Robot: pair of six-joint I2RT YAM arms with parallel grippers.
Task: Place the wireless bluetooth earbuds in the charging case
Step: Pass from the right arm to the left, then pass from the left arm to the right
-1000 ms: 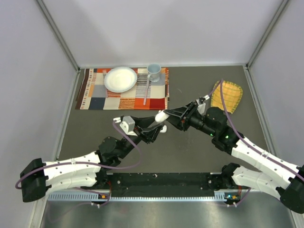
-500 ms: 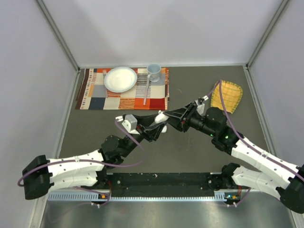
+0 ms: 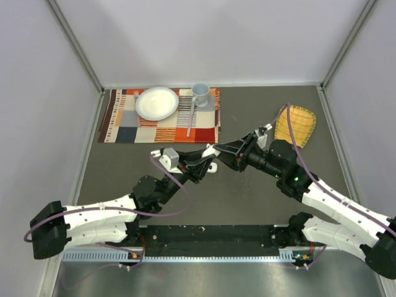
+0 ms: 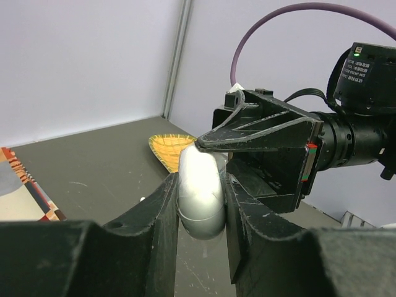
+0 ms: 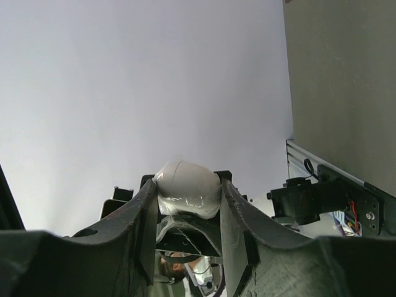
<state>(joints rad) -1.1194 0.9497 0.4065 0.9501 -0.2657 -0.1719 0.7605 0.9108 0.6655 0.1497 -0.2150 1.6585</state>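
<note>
The charging case (image 4: pixel 200 201) is up off the table (image 3: pixel 247 192), held in the air over the middle of it, where the two arms meet tip to tip. It's a smooth white pebble, and both pincers have hold of it at once. The left gripper (image 4: pixel 199 184) has its two black fingers pressed against the case's sides, with the rounded end sticking out past the tips. The right gripper (image 5: pixel 187 189) clamps the same case from the opposite side, and its own camera shows the white shell wedged snugly between its fingers. From the left wrist you can see one right finger lying across the top of the case. Whether the lid is open I can't tell from here. Just below the meeting point there's a small white piece (image 3: pixel 212 167), too small for me to make out. Farther back on the left lies a patchwork placemat (image 3: pixel 154 130) with a white plate (image 3: pixel 156 103), a pale cup (image 3: pixel 200 93), a knife and a fork (image 3: pixel 190 117) on it. Off to the back right, well apart, sits a yellow woven mat (image 3: pixel 296 124).
</note>
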